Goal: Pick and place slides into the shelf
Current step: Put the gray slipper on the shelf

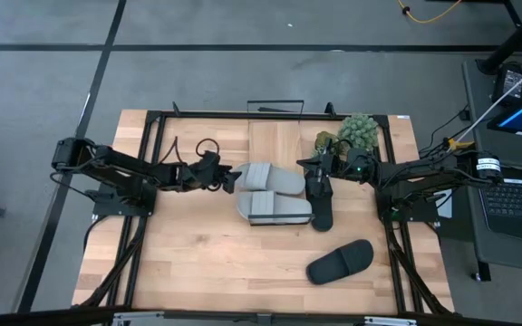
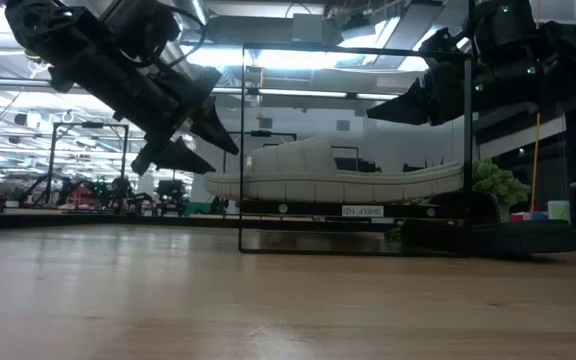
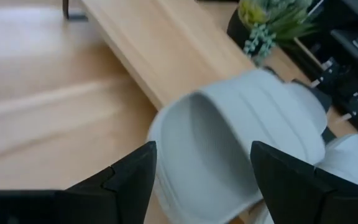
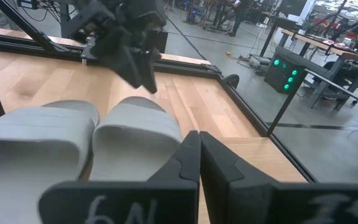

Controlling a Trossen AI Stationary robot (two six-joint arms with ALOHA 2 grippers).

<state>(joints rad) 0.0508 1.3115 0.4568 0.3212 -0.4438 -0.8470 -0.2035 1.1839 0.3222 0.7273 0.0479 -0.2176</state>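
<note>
The tabletop (image 1: 198,263) carries everything, and the shelf (image 1: 275,136) sits at its far middle edge, a plank on a thin black frame with a potted plant (image 1: 356,131) at its right end. Two light grey slides (image 1: 270,192) lie side by side on top of the plank. A black slide (image 1: 321,201) lies right beside the grey pair on their right, and a second black slide (image 1: 341,261) rests alone, well apart, toward the near right.

The left gripper (image 1: 227,177) hovers at the left end of the far grey slide with its fingers spread wide, holding nothing. The right gripper (image 1: 314,167) sits above the far end of the nearer black slide; its fingers (image 4: 194,165) are pressed together with nothing between them.

My guess is the left arm is lining up to take the far grey slide. To do that well, it should bring one finger inside the opening and one over the strap, close firmly on the strap's edge, then lift clear before moving it, so the neighbouring grey slide isn't dragged along. The right arm would do well to hold off meanwhile, since both arms are crowded near the same pair.
</note>
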